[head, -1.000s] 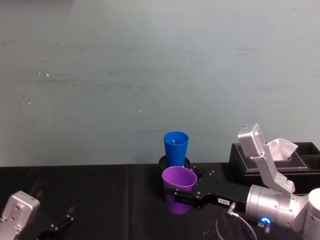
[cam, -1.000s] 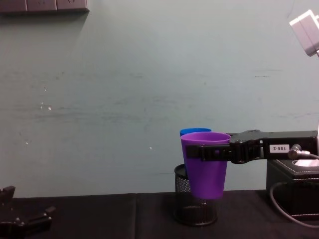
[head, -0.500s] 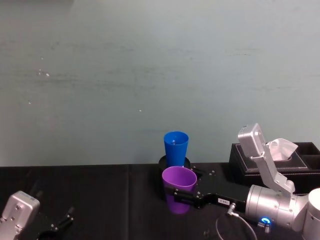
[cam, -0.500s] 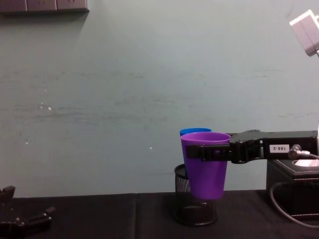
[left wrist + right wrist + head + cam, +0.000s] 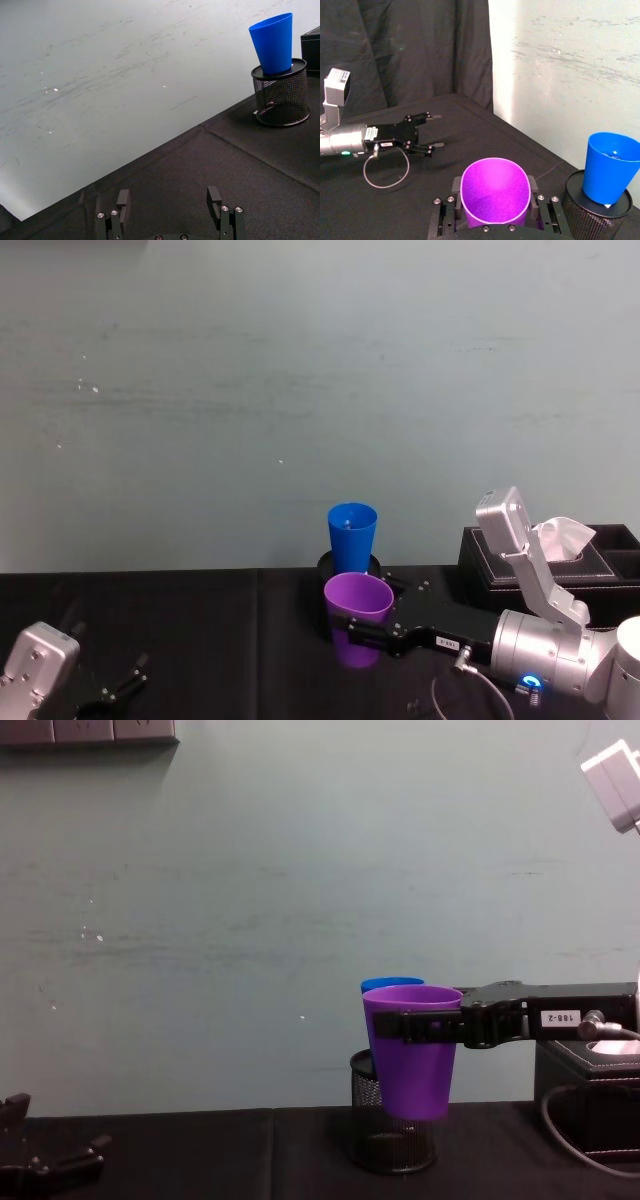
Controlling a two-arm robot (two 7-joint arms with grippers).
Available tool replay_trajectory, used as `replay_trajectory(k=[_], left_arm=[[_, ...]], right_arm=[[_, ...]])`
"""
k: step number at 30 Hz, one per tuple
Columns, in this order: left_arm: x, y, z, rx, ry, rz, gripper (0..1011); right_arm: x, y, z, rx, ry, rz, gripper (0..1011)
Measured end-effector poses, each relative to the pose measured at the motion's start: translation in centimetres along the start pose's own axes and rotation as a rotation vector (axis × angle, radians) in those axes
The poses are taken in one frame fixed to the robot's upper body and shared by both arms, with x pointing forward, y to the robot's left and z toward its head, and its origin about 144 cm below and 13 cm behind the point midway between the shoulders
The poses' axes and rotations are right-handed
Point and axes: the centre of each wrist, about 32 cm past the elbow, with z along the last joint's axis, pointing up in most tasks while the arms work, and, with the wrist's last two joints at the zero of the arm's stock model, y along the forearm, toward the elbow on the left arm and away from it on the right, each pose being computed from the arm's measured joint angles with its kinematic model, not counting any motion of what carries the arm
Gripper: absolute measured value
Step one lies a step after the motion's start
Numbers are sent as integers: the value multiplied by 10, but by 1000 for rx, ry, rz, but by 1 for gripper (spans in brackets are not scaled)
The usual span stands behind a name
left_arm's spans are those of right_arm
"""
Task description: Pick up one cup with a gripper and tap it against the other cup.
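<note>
My right gripper (image 5: 362, 633) is shut on the purple cup (image 5: 357, 598), with its black fingers clamped around the cup just under the rim. It holds the cup (image 5: 415, 1075) upright, off the table. The blue cup (image 5: 352, 535) stands upright on an upturned black mesh pen holder (image 5: 280, 95) just behind the purple one. In the right wrist view there is a gap between the purple cup (image 5: 495, 192) and the blue cup (image 5: 610, 167). In the chest view only the blue cup's rim (image 5: 385, 984) shows behind the purple cup. My left gripper (image 5: 170, 200) rests open, low at the left.
A black tissue box (image 5: 560, 550) stands at the right, behind my right arm. A grey cable (image 5: 575, 1130) loops beneath that arm. A black cloth (image 5: 210, 165) covers the table and a pale wall runs close behind the pen holder.
</note>
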Motion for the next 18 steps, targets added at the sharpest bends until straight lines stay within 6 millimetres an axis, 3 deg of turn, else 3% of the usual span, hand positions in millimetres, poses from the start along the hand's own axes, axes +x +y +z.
replay_trajectory(k=[7,18], left_arm=[[0,0,0,0,0,0,1000],[0,0,0,0,0,0,1000]], right_arm=[[-1,1,-1,-2,-1,2,733],[11,11,-20,-21,20,-78,733]])
